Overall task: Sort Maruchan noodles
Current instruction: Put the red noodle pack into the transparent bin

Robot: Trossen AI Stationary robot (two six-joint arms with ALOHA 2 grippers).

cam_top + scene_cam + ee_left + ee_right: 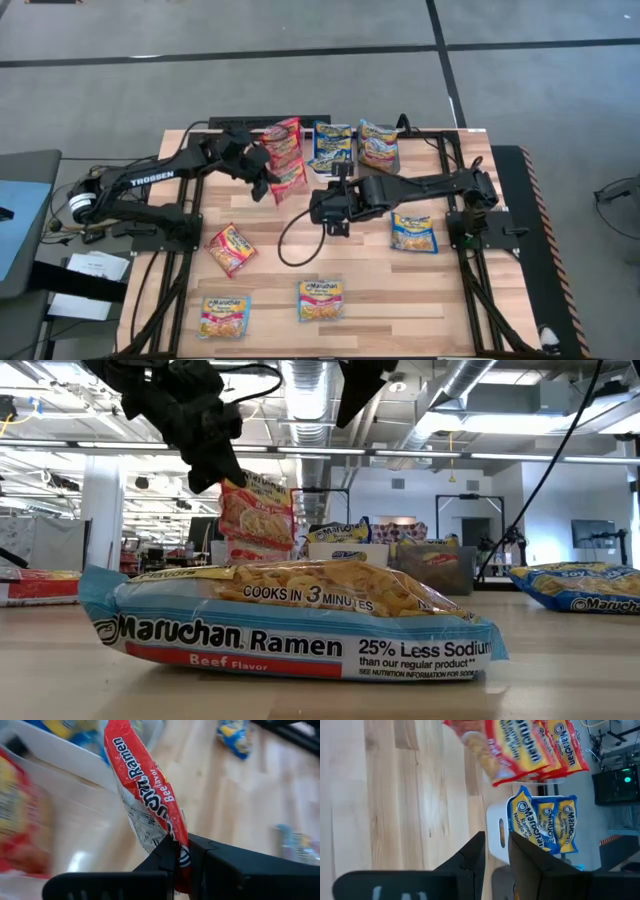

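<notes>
left gripper [181, 851] pinching a red crinkly plastic beef ramen packet [145, 790] by one edge, dangling below it over the bin of reds; thin grip could slip, dropping it beside.

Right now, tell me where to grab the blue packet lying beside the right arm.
Pinch the blue packet at a crimped end seam, coming straight down with the right gripper. It lies flat on the table, apart from other packets; the seam edge looks thinnest.

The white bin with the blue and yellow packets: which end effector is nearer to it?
Right. The right end effector hovers just in front of the white bin; the left end effector, shut on a red packet, is off to the side by the red stack.
</notes>
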